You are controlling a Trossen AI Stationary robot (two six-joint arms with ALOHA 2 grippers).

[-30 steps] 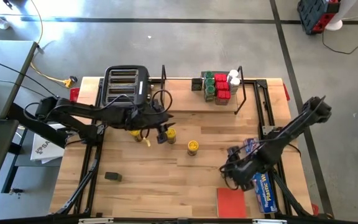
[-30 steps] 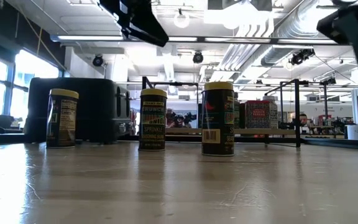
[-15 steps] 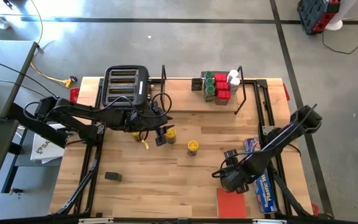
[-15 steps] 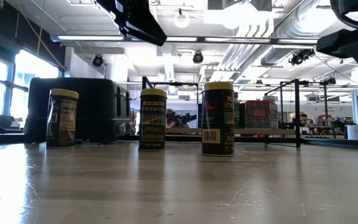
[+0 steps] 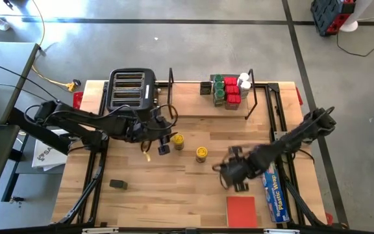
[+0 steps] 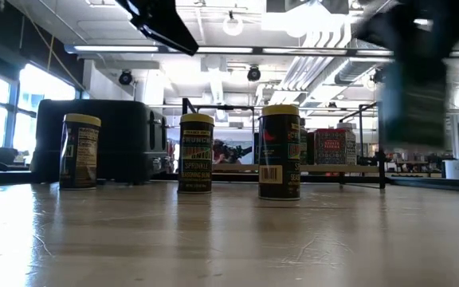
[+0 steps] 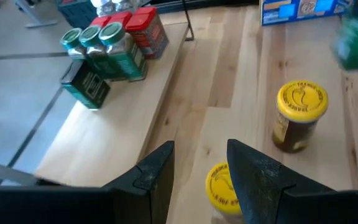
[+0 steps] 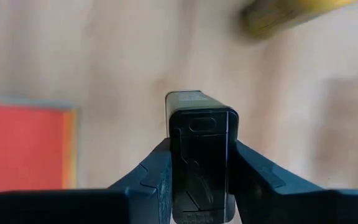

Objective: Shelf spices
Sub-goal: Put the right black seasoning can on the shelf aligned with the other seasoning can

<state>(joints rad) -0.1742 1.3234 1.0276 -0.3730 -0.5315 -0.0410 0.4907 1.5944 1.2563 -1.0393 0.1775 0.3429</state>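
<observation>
The right gripper jaws pinch what looks like a black tin between them.

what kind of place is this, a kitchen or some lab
Most likely a robotics lab or workshop, not a kitchen: a concrete floor with taped lines surrounds the wooden table, exposed ducts and strip lights hang overhead, and the toaster looks like a prop.

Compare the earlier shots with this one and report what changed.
The right gripper swung from beside the blue plastic-wrap box toward the table's middle, and its fingers have closed on a small black tin, carried above the wood. The left gripper drifted slightly and is empty, above a yellow-lidded jar. The three yellow-lidded jars, the toaster, the red square and the spices on the shelf stayed put.
</observation>
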